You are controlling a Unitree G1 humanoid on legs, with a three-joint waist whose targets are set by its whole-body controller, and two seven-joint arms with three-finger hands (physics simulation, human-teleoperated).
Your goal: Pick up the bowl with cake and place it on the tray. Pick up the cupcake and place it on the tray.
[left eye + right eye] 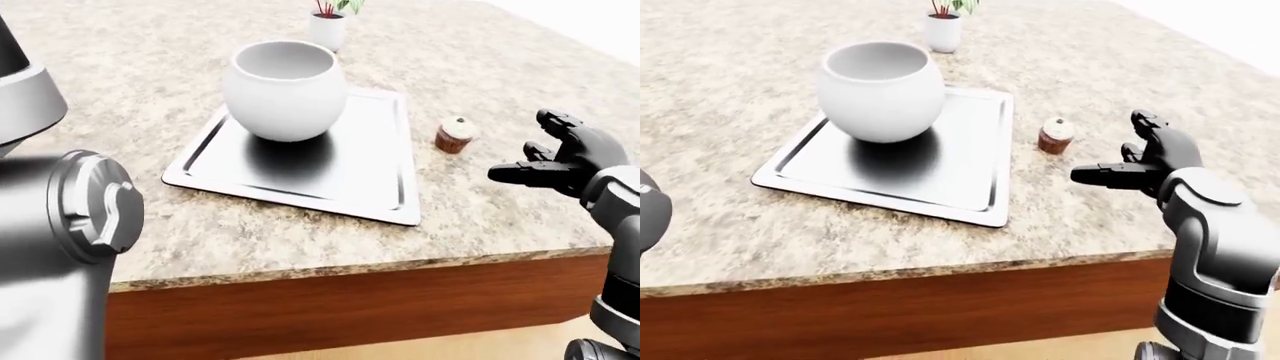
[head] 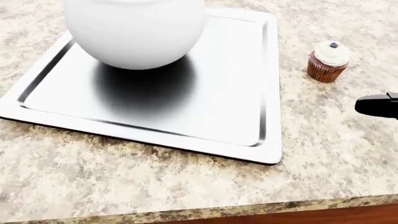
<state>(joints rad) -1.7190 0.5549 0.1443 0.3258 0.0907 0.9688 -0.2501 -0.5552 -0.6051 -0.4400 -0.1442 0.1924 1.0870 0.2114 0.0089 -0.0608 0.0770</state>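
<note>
Speckled granite desk [image 1: 130, 67]; white bowl [image 1: 285, 90] sits on steel tray [image 1: 345, 184]. Cupcake [image 2: 328, 61] on desk just right of tray. Right hand [image 1: 1145, 161] near cupcake, fingers spread, holding nothing. Left hand out of sight.

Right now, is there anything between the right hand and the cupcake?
No. In the right-eye view, only bare counter separates the open right hand from the cupcake.

The right hand [image 1: 1145, 159] is out at the right of the right-eye view, its black fingers [image 1: 523, 174] spread open and holding nothing. The big grey left arm [image 1: 60, 247] fills the left-eye view's left side, hand hidden.
</note>
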